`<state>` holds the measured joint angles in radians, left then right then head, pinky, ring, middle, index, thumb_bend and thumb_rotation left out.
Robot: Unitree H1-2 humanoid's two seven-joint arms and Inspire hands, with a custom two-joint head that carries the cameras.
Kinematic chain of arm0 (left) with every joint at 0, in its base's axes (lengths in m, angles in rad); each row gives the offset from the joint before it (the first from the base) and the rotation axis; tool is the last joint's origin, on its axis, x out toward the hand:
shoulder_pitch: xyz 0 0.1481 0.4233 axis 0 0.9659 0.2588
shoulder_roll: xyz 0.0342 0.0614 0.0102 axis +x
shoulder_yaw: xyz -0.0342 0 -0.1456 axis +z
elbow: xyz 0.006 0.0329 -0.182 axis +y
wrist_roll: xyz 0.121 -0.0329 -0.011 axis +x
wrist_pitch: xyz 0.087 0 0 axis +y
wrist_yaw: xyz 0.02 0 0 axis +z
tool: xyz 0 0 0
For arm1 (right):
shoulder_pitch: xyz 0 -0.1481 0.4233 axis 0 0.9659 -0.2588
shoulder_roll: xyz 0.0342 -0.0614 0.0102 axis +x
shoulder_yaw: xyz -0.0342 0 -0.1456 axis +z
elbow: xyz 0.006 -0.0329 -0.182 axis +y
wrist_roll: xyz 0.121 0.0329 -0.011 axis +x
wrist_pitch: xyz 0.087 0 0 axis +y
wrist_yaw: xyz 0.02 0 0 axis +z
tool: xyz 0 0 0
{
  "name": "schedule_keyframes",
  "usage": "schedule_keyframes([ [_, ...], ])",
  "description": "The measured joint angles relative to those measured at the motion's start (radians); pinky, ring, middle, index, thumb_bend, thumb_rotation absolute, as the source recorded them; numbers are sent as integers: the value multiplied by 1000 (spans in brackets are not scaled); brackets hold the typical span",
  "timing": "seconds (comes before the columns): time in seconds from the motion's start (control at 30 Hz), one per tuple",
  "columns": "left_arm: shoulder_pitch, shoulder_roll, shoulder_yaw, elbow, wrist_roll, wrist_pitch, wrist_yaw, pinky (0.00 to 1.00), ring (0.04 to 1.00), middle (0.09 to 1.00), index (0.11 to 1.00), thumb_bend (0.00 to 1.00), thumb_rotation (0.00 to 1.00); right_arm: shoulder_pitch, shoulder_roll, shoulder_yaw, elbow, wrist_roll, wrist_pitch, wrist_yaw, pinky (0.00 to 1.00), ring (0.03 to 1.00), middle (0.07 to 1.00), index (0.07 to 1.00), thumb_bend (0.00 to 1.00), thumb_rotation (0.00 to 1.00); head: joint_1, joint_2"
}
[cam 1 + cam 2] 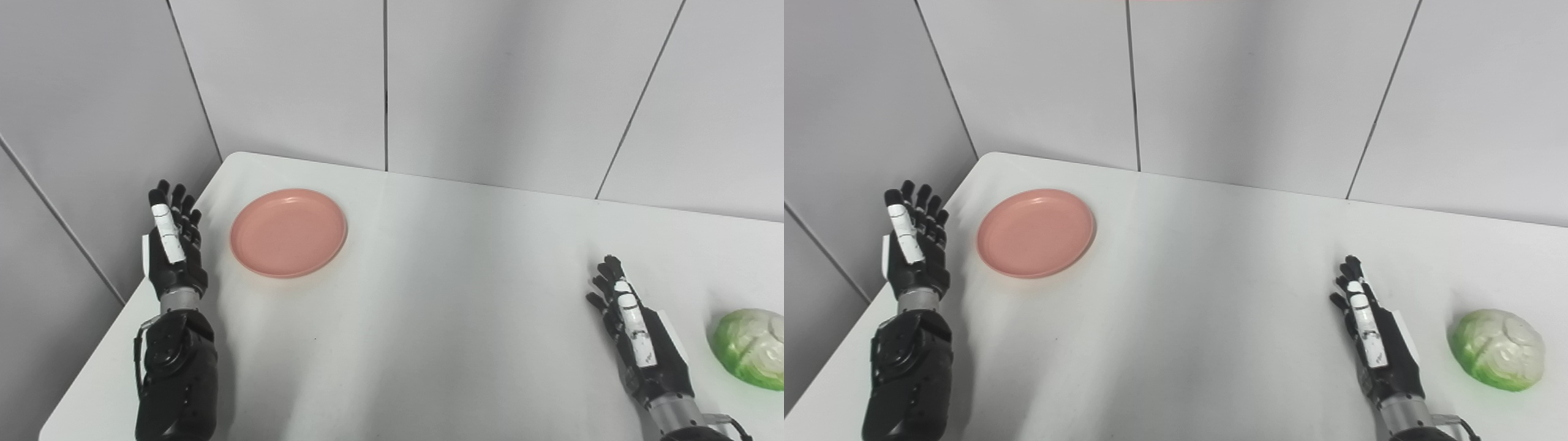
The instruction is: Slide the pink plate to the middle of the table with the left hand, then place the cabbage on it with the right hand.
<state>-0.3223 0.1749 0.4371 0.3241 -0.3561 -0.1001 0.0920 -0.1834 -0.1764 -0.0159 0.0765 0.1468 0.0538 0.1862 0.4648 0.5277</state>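
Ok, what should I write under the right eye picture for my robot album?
Robot's open left hand waits beside the pink plate; open right hand rests near the cabbage.

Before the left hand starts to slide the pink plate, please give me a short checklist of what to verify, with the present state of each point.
1. Left hand open and holding nothing: ok.
2. Left hand touching the pink plate: not ok; it is beside the plate, apart from it.
3. Pink plate bare, nothing lying on it: ok.
4. Middle of the table free for the plate: ok.
5. Right hand open, out of the plate's path: ok.
6. Cabbage on the table beside the right hand, not held: ok.
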Motion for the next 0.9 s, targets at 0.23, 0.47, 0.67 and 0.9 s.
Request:
schedule_keyframes([
  [0.23,-2,16,-9,54,-42,21,-47,1000,1000,1000,1000,927,985,0,0,0,-4,-2,4,-1,1000,1000,1000,1000,61,1000,0,2],
  [0.47,-31,35,-4,112,-89,19,-105,1000,1000,1000,1000,911,987,0,-1,1,-2,-5,3,0,1000,1000,1000,1000,56,1000,0,2],
  [0.67,-52,40,-2,161,-115,3,-134,1000,1000,1000,1000,923,1000,1,-1,1,-4,-6,5,-1,1000,1000,1000,1000,71,1000,-2,2],
  [0.9,-79,48,-1,216,-127,-28,-153,1000,1000,998,991,875,1000,1,-2,2,-7,-9,5,-3,1000,1000,1000,1000,73,1000,0,2],
])
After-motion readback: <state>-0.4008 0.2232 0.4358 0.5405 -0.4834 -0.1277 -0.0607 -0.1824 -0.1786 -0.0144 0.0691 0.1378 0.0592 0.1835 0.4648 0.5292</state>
